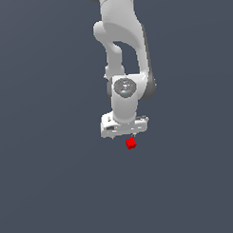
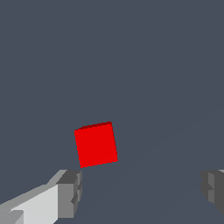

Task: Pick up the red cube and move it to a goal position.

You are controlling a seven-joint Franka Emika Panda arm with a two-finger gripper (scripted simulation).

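Wrist view is showing us the red cube (image 2: 96,145) lying on the plain grey floor (image 2: 166,65), just beyond the line between our two fingertips (image 2: 70,192) and nearer one of them than the other. We are holding the gripper (image 2: 142,190) spread wide, pinching nothing, so we judge that we are lining up for the grasp and lifting has not begun. In the exterior view the cube (image 1: 131,143) is sitting just under the gripper (image 1: 125,135). Next we are needing to centre the jaws over the cube, lower, and close. We are seeing no goal marker, and nothing else standing in the way.
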